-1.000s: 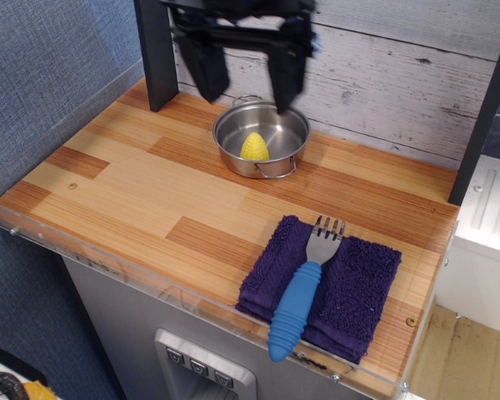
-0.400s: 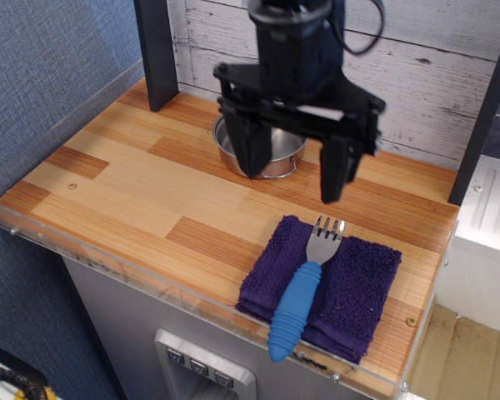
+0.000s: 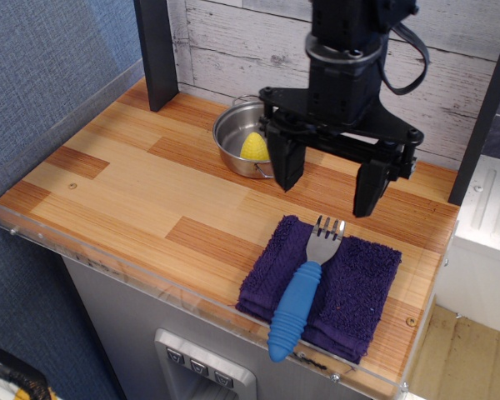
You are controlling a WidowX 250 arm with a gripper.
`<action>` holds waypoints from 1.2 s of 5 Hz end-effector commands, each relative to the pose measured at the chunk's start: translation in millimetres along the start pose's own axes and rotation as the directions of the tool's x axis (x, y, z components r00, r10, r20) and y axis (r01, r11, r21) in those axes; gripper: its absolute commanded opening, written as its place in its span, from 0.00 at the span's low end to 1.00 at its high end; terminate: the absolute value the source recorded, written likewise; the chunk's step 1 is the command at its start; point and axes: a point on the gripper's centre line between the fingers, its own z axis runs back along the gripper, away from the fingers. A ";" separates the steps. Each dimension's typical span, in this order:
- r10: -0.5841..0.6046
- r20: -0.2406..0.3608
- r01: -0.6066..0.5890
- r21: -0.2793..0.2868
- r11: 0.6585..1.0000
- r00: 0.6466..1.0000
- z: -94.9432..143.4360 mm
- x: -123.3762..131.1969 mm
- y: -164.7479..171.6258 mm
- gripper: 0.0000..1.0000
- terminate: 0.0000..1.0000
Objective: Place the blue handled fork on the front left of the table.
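gripper (image 3: 328, 186) up above the fork's (image 3: 303, 288) head, jaws spread wide, nothing between them. one finger (image 3: 286, 161) hanging left of the tines, the other (image 3: 371, 186) just right, so the gap straddles the fork's line. looks like lining up for a pinch across the fork, not yet down on it.

fork lying on the cloth (image 3: 350, 287) at the front right, tines toward the back, blue handle running forward and poking past the cloth's front edge toward the acrylic rim (image 3: 108, 268). resting on folded towel, so sitting a little proud of the wood, which should leave room for fingertips to get under the sides. ribbed rubbery handle likely the better grab than the thin metal neck, though the fingers now sit nearer the tines.

pot (image 3: 252, 142) at the back, with a yellow thing (image 3: 253, 147) inside, partly hidden behind the left finger. not part of this job.

front left of the table (image 3: 108, 196) bare wood, well apart from the fork: that is the drop spot. task barely begun by the look of it: descent, grasp, carry across and release all to come. risk on the way down: snagging the towel pile along with the fork.
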 end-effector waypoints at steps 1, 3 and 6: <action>-0.015 0.020 0.015 0.017 1.000 1.000 -17.4 31.6 -7.0 1.00 0.00; -0.029 0.023 0.029 0.004 1.000 0.999 -13.2 10.7 -10.1 1.00 0.00; -0.055 0.000 0.055 0.022 0.998 0.998 -26.2 -19.1 -12.4 1.00 0.00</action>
